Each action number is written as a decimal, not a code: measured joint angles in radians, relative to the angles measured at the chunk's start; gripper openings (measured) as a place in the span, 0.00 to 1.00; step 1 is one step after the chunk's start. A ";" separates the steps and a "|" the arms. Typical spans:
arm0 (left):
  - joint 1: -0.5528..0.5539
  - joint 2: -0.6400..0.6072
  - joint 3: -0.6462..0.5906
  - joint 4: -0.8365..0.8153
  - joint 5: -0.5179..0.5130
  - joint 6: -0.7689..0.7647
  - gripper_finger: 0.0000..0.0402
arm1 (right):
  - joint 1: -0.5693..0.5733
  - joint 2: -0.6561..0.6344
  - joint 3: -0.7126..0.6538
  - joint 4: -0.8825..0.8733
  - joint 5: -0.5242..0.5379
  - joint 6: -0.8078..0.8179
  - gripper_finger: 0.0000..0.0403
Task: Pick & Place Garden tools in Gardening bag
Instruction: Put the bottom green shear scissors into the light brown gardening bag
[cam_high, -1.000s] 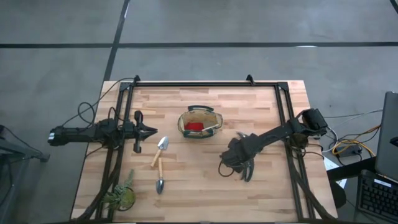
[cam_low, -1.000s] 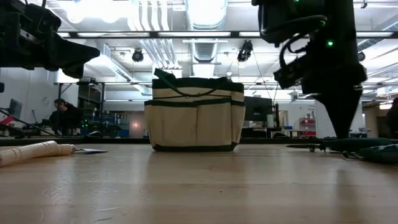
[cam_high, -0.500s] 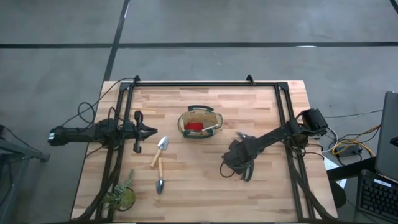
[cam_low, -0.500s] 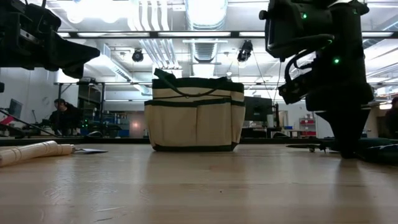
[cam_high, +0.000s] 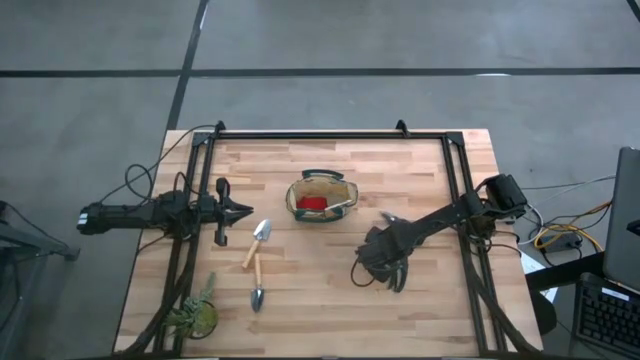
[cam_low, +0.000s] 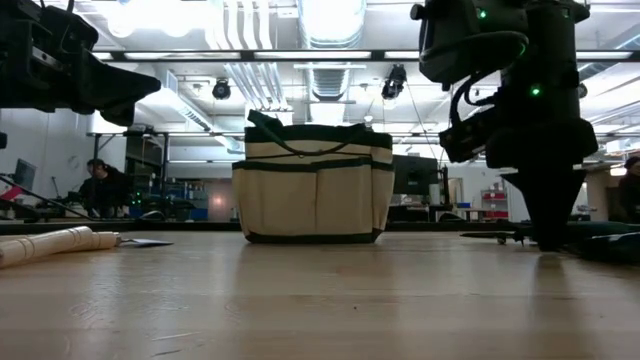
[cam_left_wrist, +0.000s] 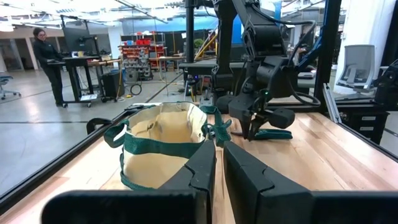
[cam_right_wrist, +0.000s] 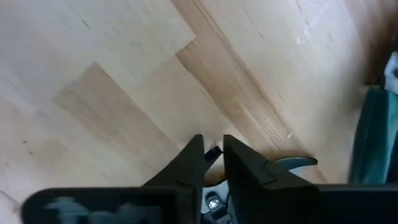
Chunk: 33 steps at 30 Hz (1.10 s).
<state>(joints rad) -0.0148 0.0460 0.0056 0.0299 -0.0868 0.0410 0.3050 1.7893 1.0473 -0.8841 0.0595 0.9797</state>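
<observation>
**Wooden counter, shears pinched: lift clean before swinging to the bag**

Pale butcher-block counter carries the oval olive-tan fabric bag at centre. Right claw is clenched on dark grey pruning shears lying right of the bag. Raise straight, confirm they come along. Left claw hangs clenched, empty.

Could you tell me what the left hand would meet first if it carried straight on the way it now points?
Probably the olive-tan fabric gardening bag, which sits dead ahead of the left hand in its wrist view. In the high view it looks slightly off that line, so this is uncertain.
</observation>
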 joint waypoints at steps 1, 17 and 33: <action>0.000 0.000 0.000 0.000 0.000 0.000 0.09 | 0.000 0.000 0.000 0.008 0.000 -0.004 0.08; 0.000 0.000 0.000 0.000 0.000 0.000 0.09 | 0.008 0.000 0.052 0.038 0.027 -0.090 0.02; 0.000 0.000 0.000 0.000 0.000 0.000 0.09 | 0.061 -0.002 0.294 -0.137 0.212 -0.148 0.02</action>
<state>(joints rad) -0.0147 0.0456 0.0055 0.0299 -0.0868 0.0410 0.3657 1.7878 1.3409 -1.0208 0.2714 0.8315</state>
